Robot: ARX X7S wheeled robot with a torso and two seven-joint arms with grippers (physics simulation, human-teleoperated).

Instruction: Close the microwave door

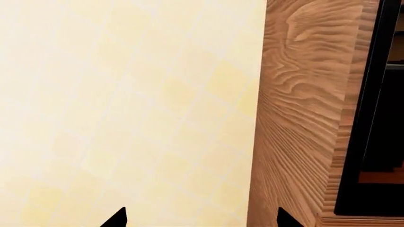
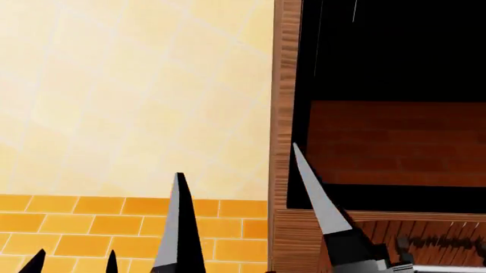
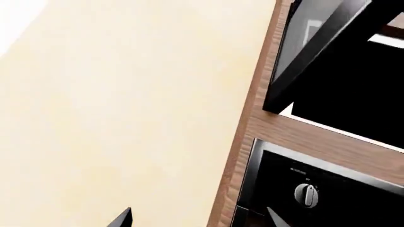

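Off to the right of both empty, spread grippers, w/ right gripper (image 2: 235, 165) nearer, stood the upright microwave door (image 3: 315, 47), ajar.

Tiny pale lettering above the knob (image 3: 306, 194) on the black oven panel (image 3: 328, 189), too small to read, no other text legible

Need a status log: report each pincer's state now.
Left pincer: open, holding nothing.
Right pincer: open, holding nothing.
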